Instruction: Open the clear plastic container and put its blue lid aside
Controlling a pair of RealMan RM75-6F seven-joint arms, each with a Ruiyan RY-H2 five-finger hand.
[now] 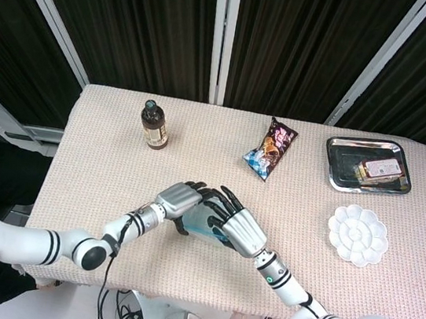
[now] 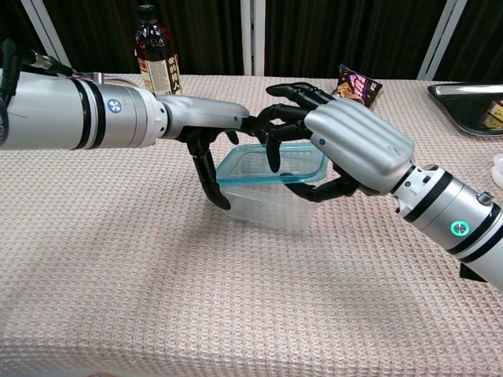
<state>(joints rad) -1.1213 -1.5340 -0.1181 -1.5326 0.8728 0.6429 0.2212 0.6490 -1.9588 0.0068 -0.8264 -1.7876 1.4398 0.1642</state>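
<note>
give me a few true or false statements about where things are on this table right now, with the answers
1. The right hand holds the blue lid. True.
2. The left hand rests on the brown bottle. False: it grips the clear container; the bottle stands apart at the back.
3. The blue lid lies flat on the tablecloth. False: it is above the container, in the right hand's fingers.
4. A white palette sits in front of the metal tray. True.
5. The snack packet lies inside the tray. False: it lies on the cloth.
</note>
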